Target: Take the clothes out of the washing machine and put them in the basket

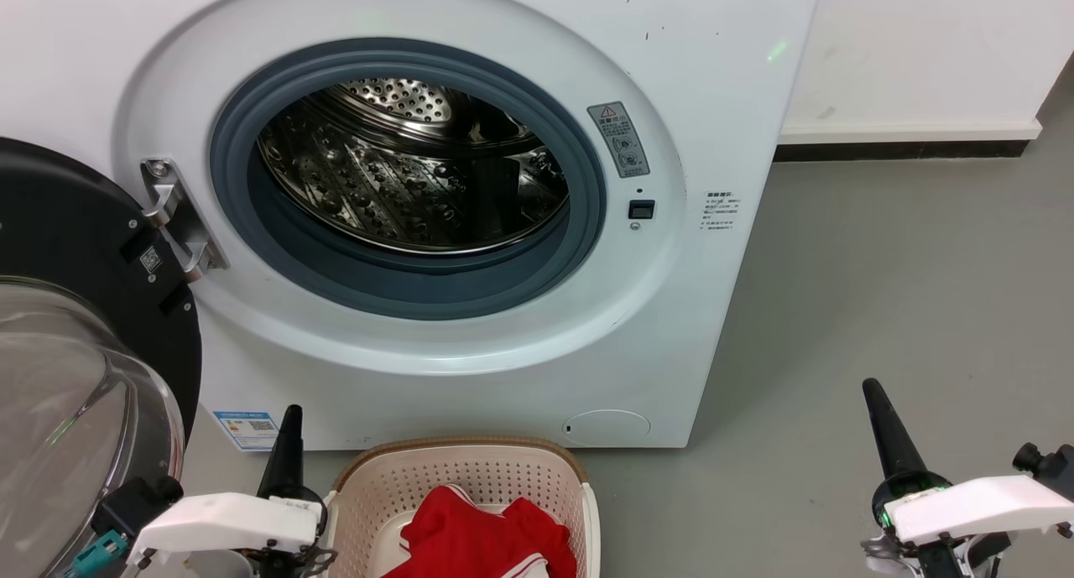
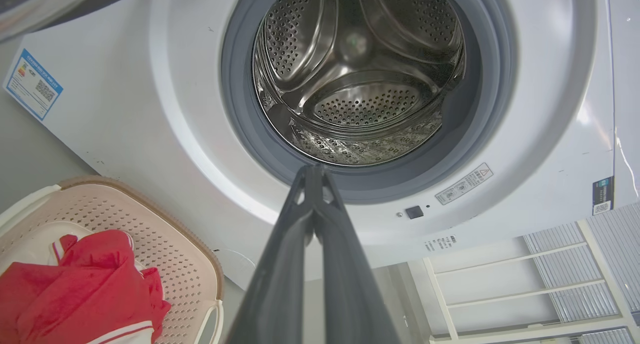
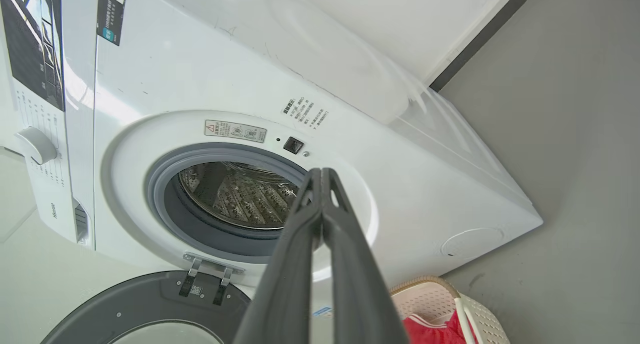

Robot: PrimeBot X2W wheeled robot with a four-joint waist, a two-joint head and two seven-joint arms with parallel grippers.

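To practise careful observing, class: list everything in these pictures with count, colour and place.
washing machine: one, white, facing the robot
door: one, black-framed glass, open at left
drum: one, steel, behind grey port ring
basket: one, cream, floor before the machine
clothes: one heap, red and white, in basket
floor: grey, right of machine
shelf rack: one, white, left wrist view
left jaws: one pair, dark fingers, shut, beside basket
right jaws: one pair, dark fingers, shut, above floor
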